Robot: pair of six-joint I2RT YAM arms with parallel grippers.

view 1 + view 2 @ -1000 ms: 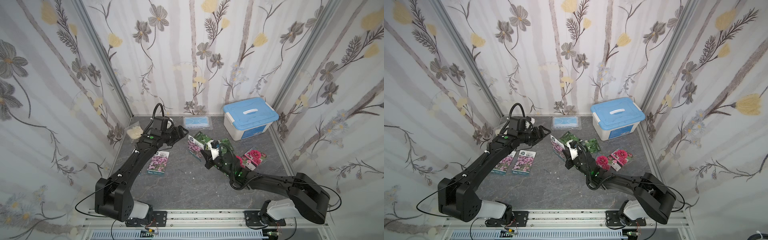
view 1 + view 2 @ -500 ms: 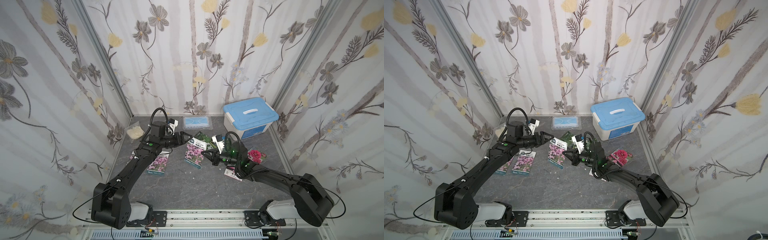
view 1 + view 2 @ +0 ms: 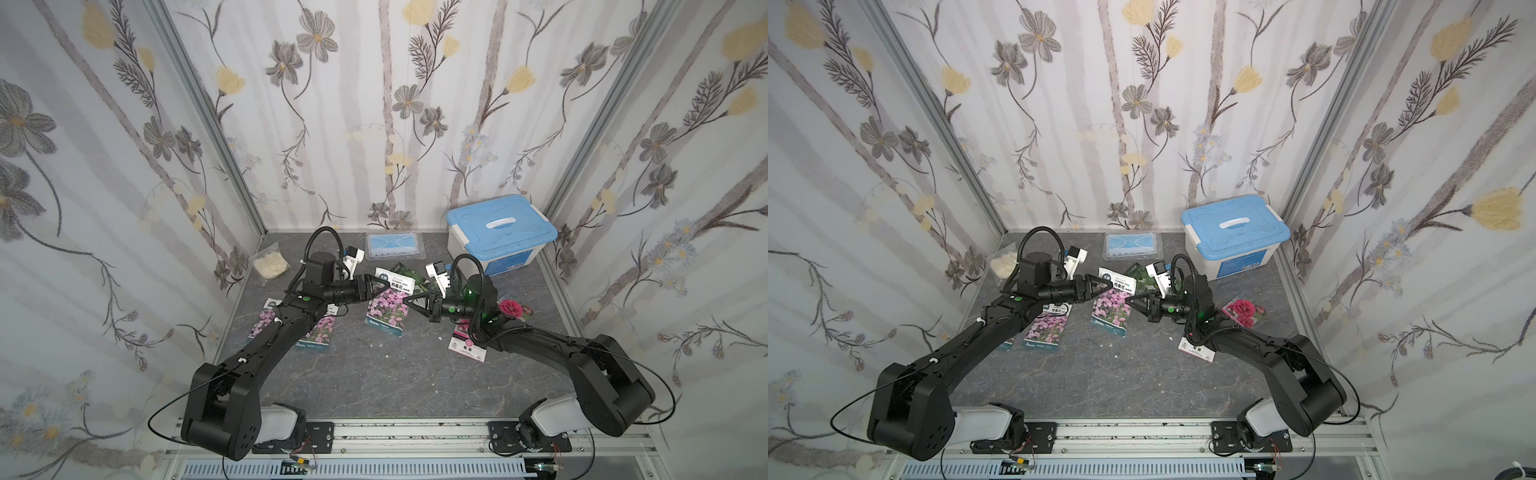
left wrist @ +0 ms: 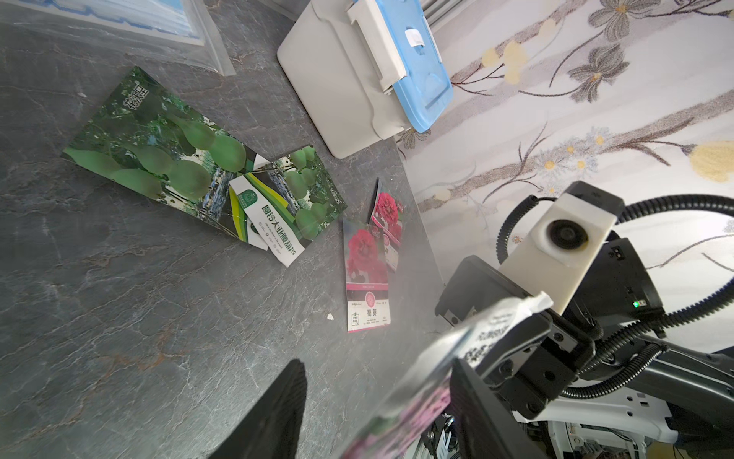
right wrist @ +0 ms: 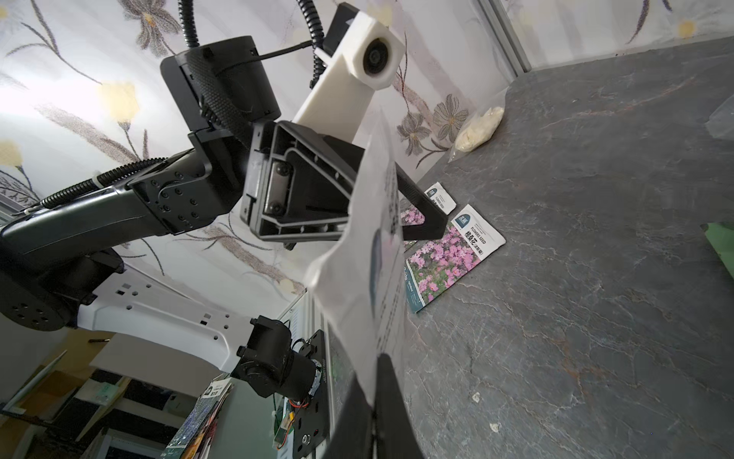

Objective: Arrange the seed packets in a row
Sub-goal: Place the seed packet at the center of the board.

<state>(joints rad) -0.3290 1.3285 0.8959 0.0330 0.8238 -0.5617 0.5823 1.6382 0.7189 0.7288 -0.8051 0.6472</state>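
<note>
Packet (image 3: 386, 312), flat glossy rectangle, pinched in right gripper (image 3: 407, 301).

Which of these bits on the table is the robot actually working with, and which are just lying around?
Part of the job:
- held purple-flower packet
- flat purple-flower packets
- green gourd packets
- red-bloom packets

Just lying about:
- blue-lidded box
- bagged face mask
- bag of cream stuff

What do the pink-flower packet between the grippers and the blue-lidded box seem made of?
Pink-flower packet: probably glossy coated paper or film; it is thin, and curls in the right wrist view. Blue-lidded box: likely rigid moulded plastic, smooth semi-matt, with moulded handle and latches.
</note>
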